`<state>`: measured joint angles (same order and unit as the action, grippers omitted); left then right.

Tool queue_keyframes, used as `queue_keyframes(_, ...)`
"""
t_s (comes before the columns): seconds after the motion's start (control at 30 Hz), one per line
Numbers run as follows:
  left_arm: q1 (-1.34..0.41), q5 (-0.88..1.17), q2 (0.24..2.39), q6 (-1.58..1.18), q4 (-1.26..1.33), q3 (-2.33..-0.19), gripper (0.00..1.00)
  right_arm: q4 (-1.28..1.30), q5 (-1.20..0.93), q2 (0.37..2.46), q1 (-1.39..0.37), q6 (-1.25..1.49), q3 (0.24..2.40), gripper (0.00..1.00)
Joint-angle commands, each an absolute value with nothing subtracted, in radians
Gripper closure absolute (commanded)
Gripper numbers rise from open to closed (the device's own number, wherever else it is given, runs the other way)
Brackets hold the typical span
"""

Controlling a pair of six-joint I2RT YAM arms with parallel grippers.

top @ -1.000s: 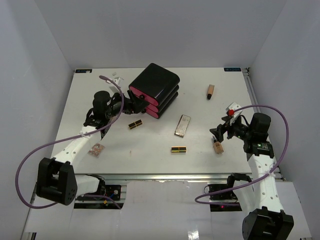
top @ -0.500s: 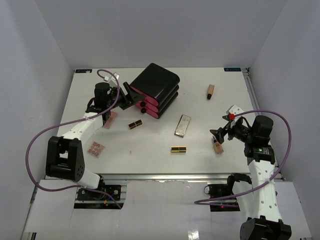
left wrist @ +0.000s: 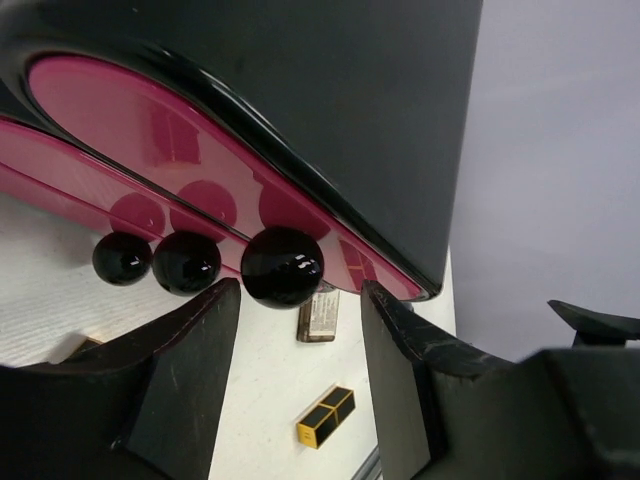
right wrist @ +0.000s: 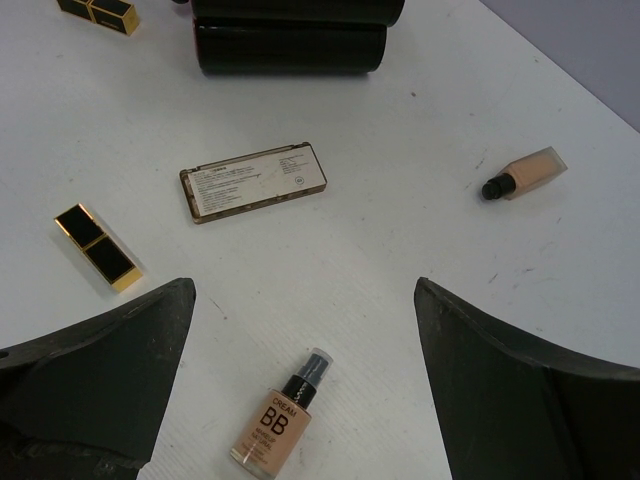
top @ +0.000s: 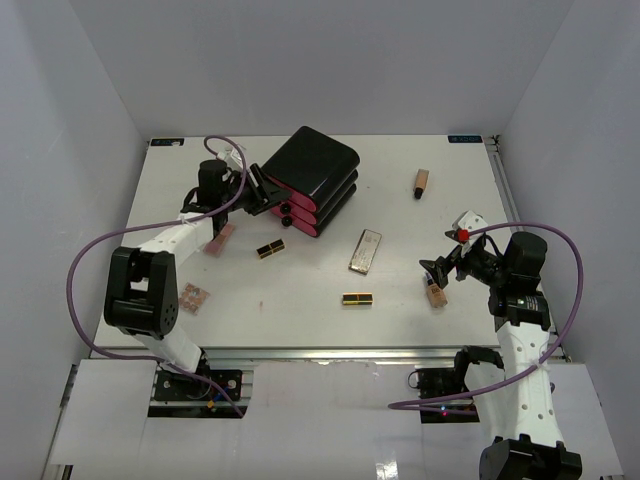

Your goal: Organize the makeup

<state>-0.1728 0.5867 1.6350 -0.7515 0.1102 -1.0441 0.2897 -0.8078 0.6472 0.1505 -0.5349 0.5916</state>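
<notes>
The makeup lies scattered on the white table. Two black-and-gold lipsticks, a beige palette, a tan bottle, a BB cream bottle and two pinkish pieces show in the top view. My left gripper is open at the front of the black box with pink drawers. In the left wrist view my left gripper has the nearest black knob just ahead of its fingertips. My right gripper is open above the BB cream bottle, not touching it.
The right wrist view also shows the palette, a lipstick, the tan bottle and the box's end. Two more drawer knobs sit left of the nearest one. Grey walls enclose the table.
</notes>
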Motion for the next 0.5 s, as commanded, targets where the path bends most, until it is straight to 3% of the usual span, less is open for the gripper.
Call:
queue_keyframes(0.0,-0.162,0.617,1.643,-0.753,0.132,-1.094,0.42,0.280,-0.823,0.637,0.156,-0.548,0.589,0.03)
queue_keyframes(0.2,-0.154,0.627,1.667,-0.751,0.135,-1.107,0.49,0.281,-0.823,0.635,0.157,-0.548,0.588,0.03)
queue_keyframes(0.47,-0.153,0.652,1.608,-0.729,0.122,-1.074,0.66,0.281,-0.822,0.635,0.158,-0.548,0.588,0.03)
